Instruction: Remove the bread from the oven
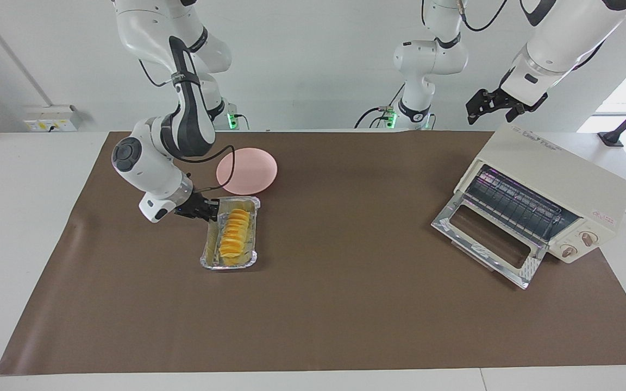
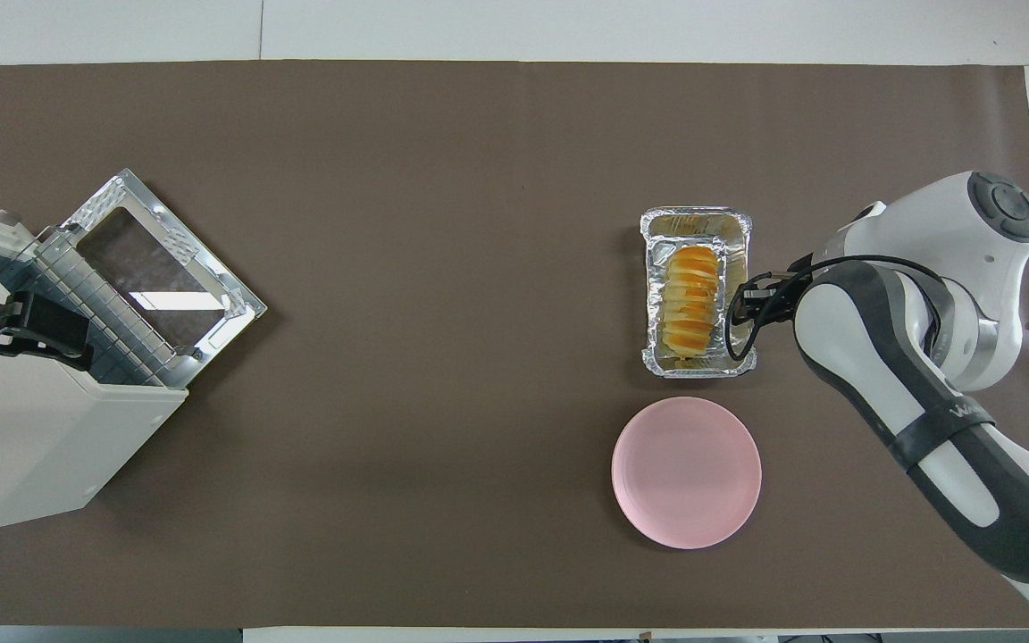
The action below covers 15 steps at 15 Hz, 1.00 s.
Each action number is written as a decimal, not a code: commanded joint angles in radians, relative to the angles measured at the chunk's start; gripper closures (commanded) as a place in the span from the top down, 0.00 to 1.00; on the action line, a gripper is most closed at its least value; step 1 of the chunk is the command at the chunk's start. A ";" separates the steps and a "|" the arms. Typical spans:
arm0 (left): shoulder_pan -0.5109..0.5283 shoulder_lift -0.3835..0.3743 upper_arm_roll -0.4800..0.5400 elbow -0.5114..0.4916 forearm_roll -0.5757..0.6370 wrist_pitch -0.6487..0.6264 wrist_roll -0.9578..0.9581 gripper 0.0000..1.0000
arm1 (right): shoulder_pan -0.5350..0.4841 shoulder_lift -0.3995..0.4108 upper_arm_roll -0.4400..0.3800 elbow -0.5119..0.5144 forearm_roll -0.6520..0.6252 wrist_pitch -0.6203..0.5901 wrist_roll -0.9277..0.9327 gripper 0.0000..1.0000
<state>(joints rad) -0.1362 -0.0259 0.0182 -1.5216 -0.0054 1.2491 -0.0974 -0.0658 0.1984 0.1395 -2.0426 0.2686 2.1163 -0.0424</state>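
Placing step: bread (image 1: 234, 233) already out of oven (image 1: 557, 179), lying in foil tray (image 1: 229, 266) on brown mat twd right arm's end of table; tray resting flat, so judged at set-down/let-go stage.
R gripper (image 1: 204, 209): low at tray's long side wall, on side twd right arm's end; gripping rim or apart from it, can't tell.
L gripper (image 1: 489, 106): waiting up over oven's top, fingers apart, nothing held.
Oven: door (image 1: 487, 239) dropped open, rack bare, well apart from tray.
Bread axis: long axis running near-to-far from robots, in line w/ tray's long sides; ridges crosswise; both ends alike, no clear front.
Pink plate (image 1: 246, 171): just beside tray's near end, nearer robots, nothing on it.
Next move, prob.: free rim fully, move over bread in tray and close on it; maybe then bread to plate.
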 commanded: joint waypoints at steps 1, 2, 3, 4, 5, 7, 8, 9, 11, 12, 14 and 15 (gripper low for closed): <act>0.017 -0.032 -0.011 -0.035 -0.010 0.015 -0.007 1.00 | 0.010 -0.037 0.002 0.045 0.008 -0.059 0.045 1.00; 0.015 -0.031 -0.011 -0.035 -0.010 0.015 -0.007 1.00 | 0.024 -0.033 0.003 0.070 -0.003 -0.061 0.089 1.00; 0.017 -0.032 -0.011 -0.035 -0.010 0.015 -0.005 1.00 | 0.058 -0.030 0.003 0.074 -0.023 -0.038 0.119 1.00; 0.017 -0.032 -0.011 -0.035 -0.010 0.015 -0.007 1.00 | 0.098 -0.027 0.002 0.073 -0.037 0.006 0.145 1.00; 0.017 -0.032 -0.011 -0.035 -0.010 0.015 -0.007 1.00 | 0.113 -0.022 0.003 0.068 -0.040 0.040 0.180 1.00; 0.015 -0.032 -0.011 -0.035 -0.010 0.015 -0.005 1.00 | 0.115 0.004 0.005 0.055 -0.040 0.091 0.213 1.00; 0.017 -0.032 -0.011 -0.035 -0.010 0.015 -0.007 1.00 | 0.115 0.010 0.005 0.036 -0.040 0.121 0.213 1.00; 0.017 -0.032 -0.011 -0.035 -0.010 0.015 -0.007 1.00 | 0.116 0.016 0.005 0.023 -0.040 0.143 0.213 1.00; 0.015 -0.032 -0.011 -0.035 -0.010 0.015 -0.007 1.00 | 0.116 0.022 0.006 0.010 -0.038 0.156 0.214 0.99; 0.017 -0.031 -0.011 -0.035 -0.010 0.015 -0.007 1.00 | 0.116 0.022 0.006 0.004 -0.038 0.157 0.213 0.98; 0.017 -0.032 -0.011 -0.035 -0.010 0.015 -0.007 1.00 | 0.116 0.027 0.006 -0.010 -0.032 0.162 0.213 0.95; 0.015 -0.032 -0.011 -0.035 -0.010 0.015 -0.007 1.00 | 0.116 0.033 0.006 -0.013 -0.026 0.175 0.214 0.93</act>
<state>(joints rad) -0.1362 -0.0259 0.0182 -1.5216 -0.0054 1.2491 -0.0974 0.0592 0.2354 0.1377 -2.0316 0.2460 2.2597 0.1612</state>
